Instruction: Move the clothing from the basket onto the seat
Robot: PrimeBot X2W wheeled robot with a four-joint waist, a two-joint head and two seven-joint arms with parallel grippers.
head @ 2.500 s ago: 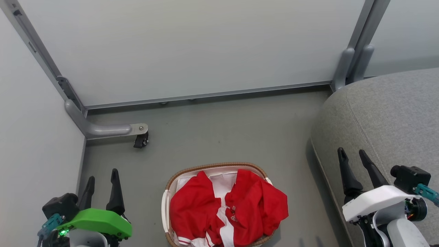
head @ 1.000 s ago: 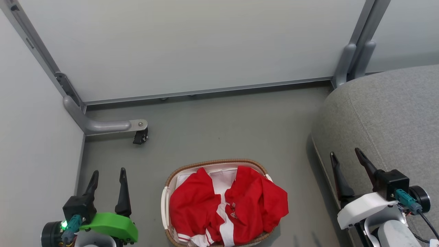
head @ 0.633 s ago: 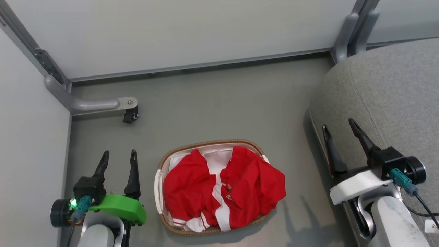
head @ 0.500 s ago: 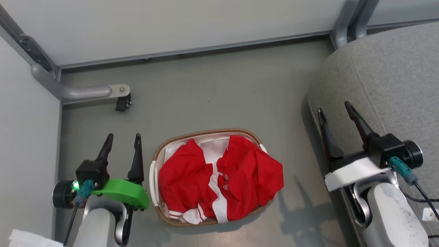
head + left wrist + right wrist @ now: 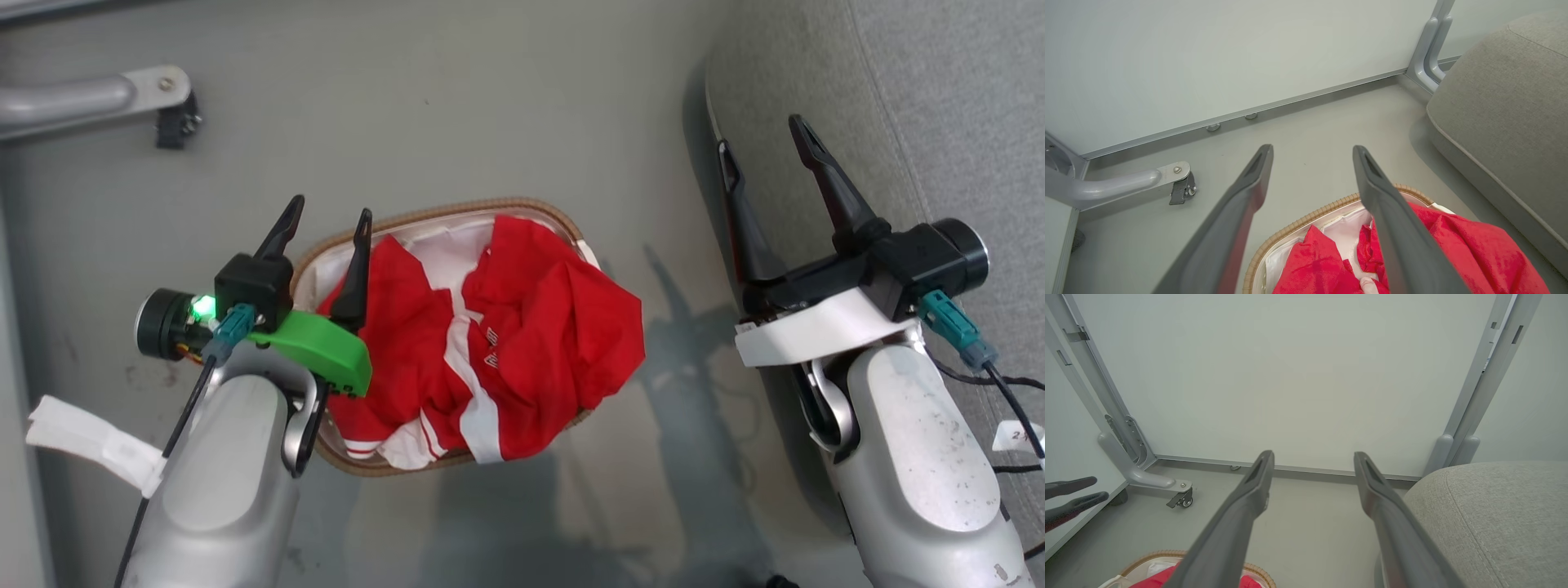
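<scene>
Head view: the clothing (image 5: 522,343) lies heaped in the basket (image 5: 457,208), with one red fold spilling over the rim on the side toward the seat (image 5: 939,98). The basket stands on the grey floor (image 5: 424,98), apart from the seat, which runs along the floor's right edge. The left gripper (image 5: 331,206) hangs over the basket's left rim, fingers spread with nothing between them. The right gripper (image 5: 758,134), likewise spread and empty, is over the seat's left edge. A castor foot (image 5: 167,122) stands toward the floor's far left corner.
</scene>
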